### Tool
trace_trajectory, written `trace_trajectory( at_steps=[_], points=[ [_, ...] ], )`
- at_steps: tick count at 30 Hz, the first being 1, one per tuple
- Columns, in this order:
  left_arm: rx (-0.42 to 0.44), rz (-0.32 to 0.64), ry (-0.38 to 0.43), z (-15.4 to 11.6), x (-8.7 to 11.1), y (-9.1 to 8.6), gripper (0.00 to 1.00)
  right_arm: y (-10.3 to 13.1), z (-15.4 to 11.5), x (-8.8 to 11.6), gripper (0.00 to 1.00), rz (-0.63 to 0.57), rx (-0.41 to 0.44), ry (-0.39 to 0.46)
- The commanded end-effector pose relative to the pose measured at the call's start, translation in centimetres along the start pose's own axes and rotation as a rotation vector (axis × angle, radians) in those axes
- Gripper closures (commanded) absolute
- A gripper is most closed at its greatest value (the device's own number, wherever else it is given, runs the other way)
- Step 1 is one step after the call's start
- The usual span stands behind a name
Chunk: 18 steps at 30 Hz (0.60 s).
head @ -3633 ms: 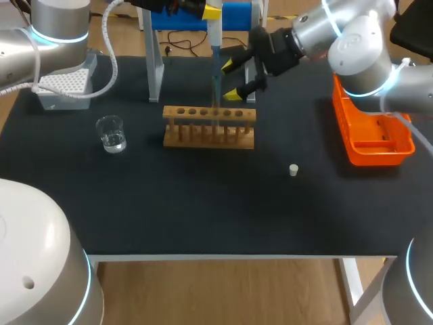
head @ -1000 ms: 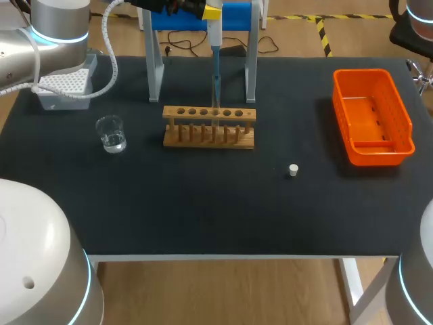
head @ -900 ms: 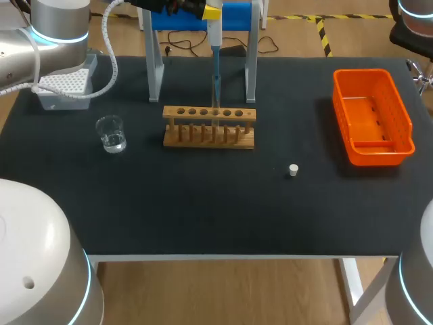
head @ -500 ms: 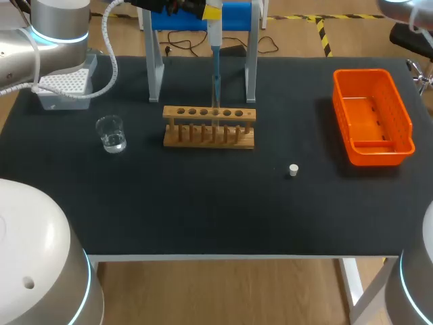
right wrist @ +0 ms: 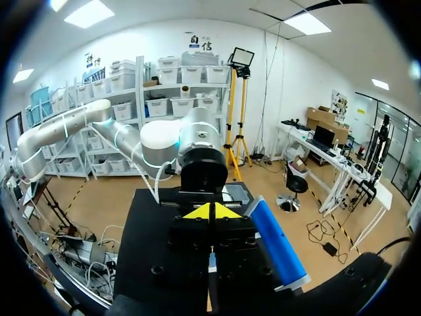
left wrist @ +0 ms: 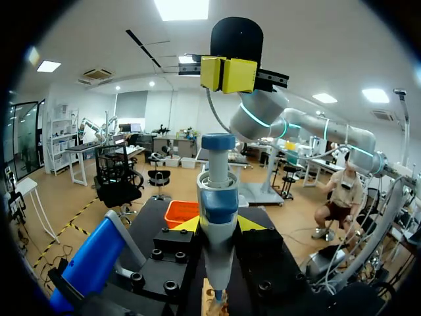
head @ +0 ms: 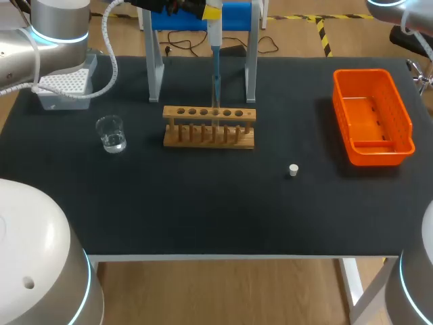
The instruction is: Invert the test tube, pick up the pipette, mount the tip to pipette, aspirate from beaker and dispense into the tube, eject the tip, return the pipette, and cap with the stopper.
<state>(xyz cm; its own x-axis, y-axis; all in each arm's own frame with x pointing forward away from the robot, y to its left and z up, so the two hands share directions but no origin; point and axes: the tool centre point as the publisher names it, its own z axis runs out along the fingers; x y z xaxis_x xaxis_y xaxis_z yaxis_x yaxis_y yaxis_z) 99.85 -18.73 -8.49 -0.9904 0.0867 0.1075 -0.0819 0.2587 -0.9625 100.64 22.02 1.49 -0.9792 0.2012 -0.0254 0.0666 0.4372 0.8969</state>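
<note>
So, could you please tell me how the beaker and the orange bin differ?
The beaker is clear, round glass; the orange bin is opaque and rectangular. The beaker is far smaller than the bin. The beaker stands left of the wooden rack, the bin right of it. Both sit upright on the black table.

orange bin (head: 369,154), tan rack (head: 209,127), white stopper (head: 293,170), black table (head: 203,203), blue pipette (head: 216,68)

Left arm (head: 42,40) spans the table's far edge — left gripper (left wrist: 217,224) clamps the upright pipette (left wrist: 218,197). Right arm (head: 399,7) shows only at the far corner — right gripper (right wrist: 211,212) tips pressed together.
</note>
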Motion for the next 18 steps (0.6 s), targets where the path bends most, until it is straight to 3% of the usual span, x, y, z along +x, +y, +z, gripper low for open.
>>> trace_trajectory(
  at_steps=[1,18],
  points=[
    [0.001,0.001,-0.005,0.03,0.18,-0.03,1.0,-0.42,0.15,0.47,1.0,0.002,0.012,-0.02],
    [0.001,0.001,-0.005,0.03,0.18,-0.03,1.0,-1.3,0.88,0.44,1.0,0.006,0.032,-0.014]
  ],
)
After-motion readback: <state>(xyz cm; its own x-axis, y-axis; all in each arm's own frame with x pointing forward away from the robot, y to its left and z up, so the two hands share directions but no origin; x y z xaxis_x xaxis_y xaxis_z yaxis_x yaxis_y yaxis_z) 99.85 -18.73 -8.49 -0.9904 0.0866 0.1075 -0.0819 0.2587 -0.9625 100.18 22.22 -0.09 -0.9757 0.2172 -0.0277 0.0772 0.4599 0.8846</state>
